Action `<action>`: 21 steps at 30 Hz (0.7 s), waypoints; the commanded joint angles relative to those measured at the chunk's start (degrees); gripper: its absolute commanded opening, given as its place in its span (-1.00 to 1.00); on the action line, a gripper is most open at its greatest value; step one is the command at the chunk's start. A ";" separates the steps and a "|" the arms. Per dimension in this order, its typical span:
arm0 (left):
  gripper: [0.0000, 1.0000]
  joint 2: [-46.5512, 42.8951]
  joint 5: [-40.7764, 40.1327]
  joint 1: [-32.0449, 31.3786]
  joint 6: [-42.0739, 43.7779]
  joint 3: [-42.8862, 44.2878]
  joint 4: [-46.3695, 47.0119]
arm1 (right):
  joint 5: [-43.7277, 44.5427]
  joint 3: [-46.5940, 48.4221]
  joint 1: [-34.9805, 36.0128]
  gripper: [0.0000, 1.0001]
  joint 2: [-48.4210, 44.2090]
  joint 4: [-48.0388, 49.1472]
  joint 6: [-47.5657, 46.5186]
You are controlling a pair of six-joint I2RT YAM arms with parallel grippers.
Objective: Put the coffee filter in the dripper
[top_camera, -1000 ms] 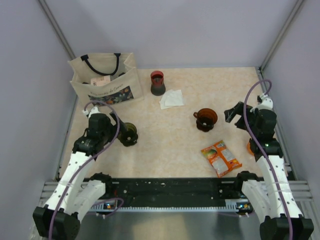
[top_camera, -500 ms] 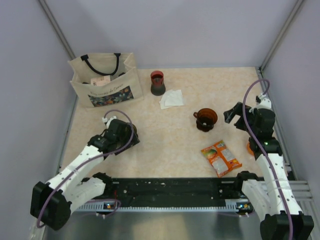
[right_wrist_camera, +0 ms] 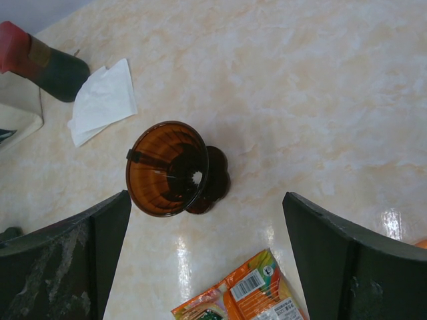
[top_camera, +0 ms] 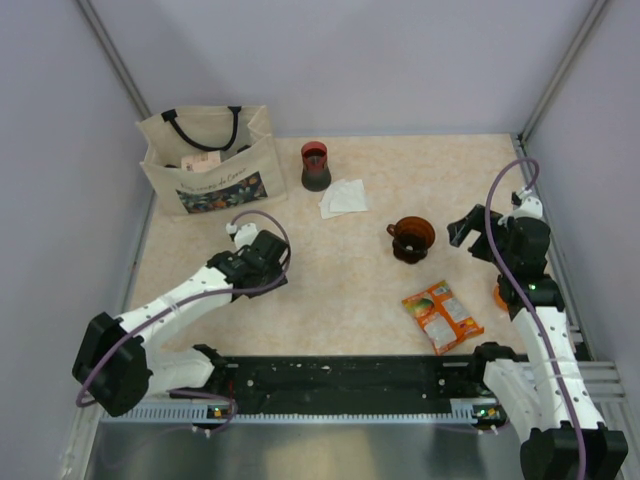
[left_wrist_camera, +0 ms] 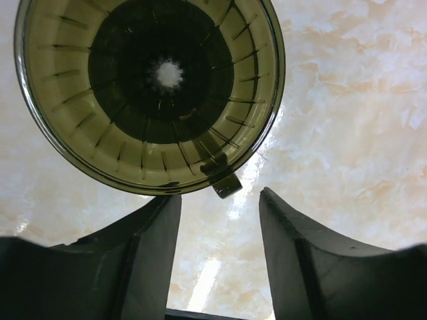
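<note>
In the overhead view, our left gripper (left_wrist_camera: 220,200) has swung rightward from the left side toward the middle, now hiding the dripper (left_wrist_camera: 150,93) beneath it.

Two-arm rig seen from above: L tool (top_camera: 266,260) points down over the left-centre of the marbled table (top_camera: 340,285), its arm stretched low from the near edge. R tool (top_camera: 466,228) hangs just right of an amber dripper (top_camera: 411,238). White coffee filter (top_camera: 344,198) lies flat btwn that dripper and a red-topped dark cup (top_camera: 315,166). Canvas tote bag (top_camera: 210,165) stands at back left. Orange snack packet (top_camera: 441,316) lies nr the front, w/ an orange object (top_camera: 498,294) half hidden by the R arm.
</note>
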 commanded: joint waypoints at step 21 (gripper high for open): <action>-0.27 8.05 -18.01 -3.08 -4.19 5.93 -6.69 | 0.02 -0.01 -0.22 0.91 0.26 1.72 -0.66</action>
